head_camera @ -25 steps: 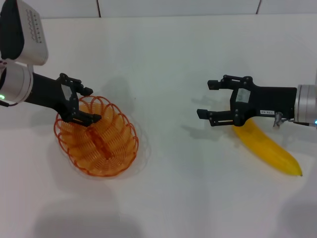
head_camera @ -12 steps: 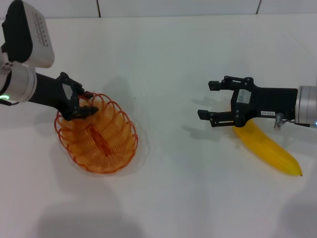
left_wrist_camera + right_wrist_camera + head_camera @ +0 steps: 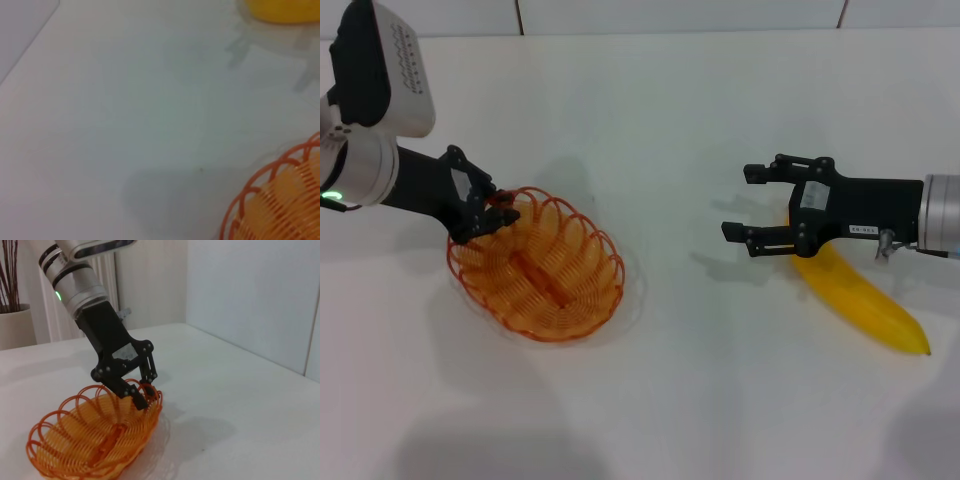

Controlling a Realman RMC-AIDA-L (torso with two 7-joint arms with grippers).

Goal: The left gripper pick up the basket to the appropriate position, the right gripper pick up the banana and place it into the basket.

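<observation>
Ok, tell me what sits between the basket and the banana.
Only the open right gripper, poised at the banana's near end. The table from there to the basket is bare, as the head view shows.

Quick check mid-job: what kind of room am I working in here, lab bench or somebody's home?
Probably an indoor test room, not a kitchen. The work surface is a bare white table against plain white walls. A white radiator and a potted plant with bare twigs stand behind it.
</observation>
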